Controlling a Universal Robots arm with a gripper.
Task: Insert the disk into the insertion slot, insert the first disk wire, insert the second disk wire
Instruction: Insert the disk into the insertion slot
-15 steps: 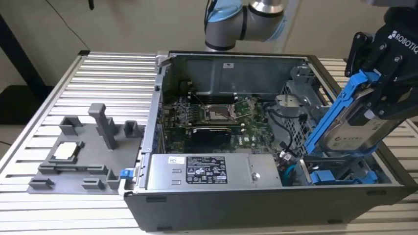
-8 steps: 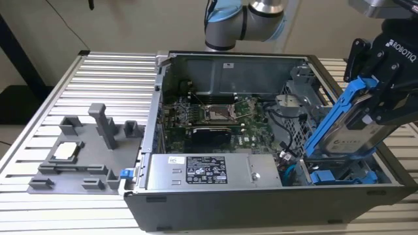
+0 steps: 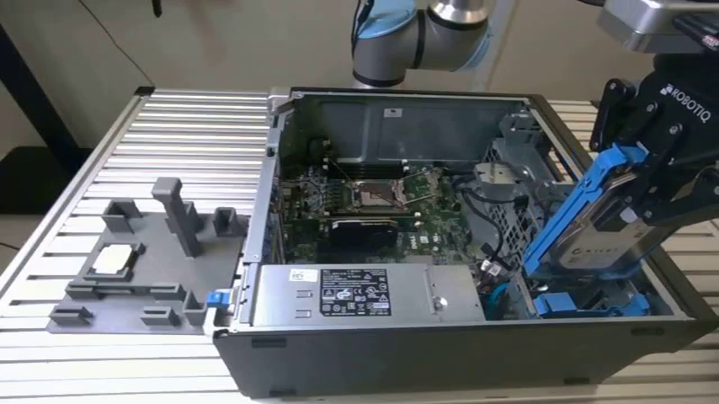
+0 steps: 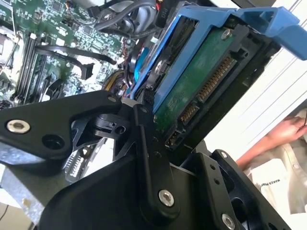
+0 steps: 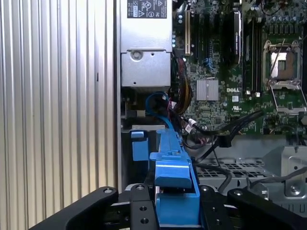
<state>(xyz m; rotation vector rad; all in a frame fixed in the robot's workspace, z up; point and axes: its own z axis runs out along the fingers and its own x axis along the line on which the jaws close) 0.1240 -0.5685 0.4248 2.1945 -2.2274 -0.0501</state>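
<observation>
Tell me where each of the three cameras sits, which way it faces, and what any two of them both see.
Exterior view: off the arm, above the open computer case, looking down into it; arm and gripper show, gripping the disk.
First wrist view: on the wrist, facing into the case past the gripper's links at the motherboard.
Second wrist view: on the wrist, facing the disk's connector end; gripper links show.
Shared: all three show disk and motherboard.
</observation>
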